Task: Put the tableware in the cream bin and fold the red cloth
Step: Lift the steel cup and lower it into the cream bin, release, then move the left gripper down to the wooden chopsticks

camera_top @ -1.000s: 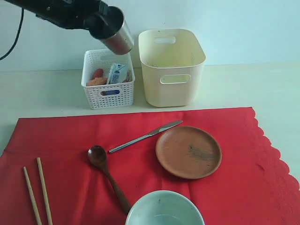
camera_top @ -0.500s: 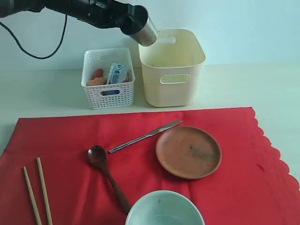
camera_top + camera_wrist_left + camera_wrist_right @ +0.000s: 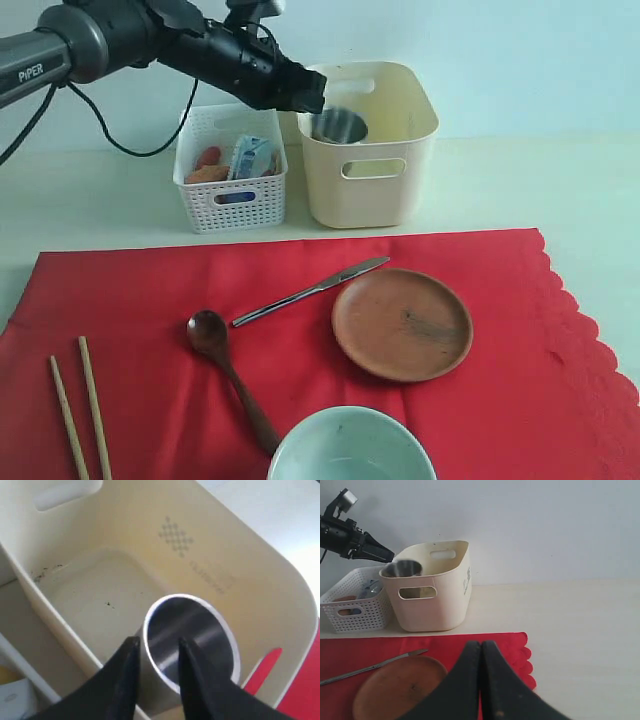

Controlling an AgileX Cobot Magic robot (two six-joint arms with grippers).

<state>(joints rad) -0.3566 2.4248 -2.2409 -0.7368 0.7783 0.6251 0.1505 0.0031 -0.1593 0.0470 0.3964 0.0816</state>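
Observation:
My left gripper point(image 3: 316, 100) hovers over the left rim of the cream bin point(image 3: 370, 190). The steel cup point(image 3: 338, 126) is tilted just inside it. In the left wrist view the gripper point(image 3: 157, 645) is open, one finger outside the cup point(image 3: 192, 630) and one inside, with slack around its wall. On the red cloth point(image 3: 500, 400) lie the knife point(image 3: 310, 290), brown plate point(image 3: 402, 323), wooden spoon point(image 3: 225, 365), two chopsticks point(image 3: 80, 410) and the pale bowl point(image 3: 350, 445). My right gripper point(image 3: 481, 645) is shut and empty above the cloth's scalloped edge point(image 3: 520, 645).
A white lattice basket point(image 3: 232, 205) holding food and a milk carton point(image 3: 250, 155) stands directly left of the cream bin. The left arm's cable point(image 3: 120, 140) hangs behind it. Bare table lies right of the bin and of the cloth.
The left arm carried the cup rightward from above the white basket to the cream bin and lowered it. Its jaws have opened off the cup. The right gripper has not changed.

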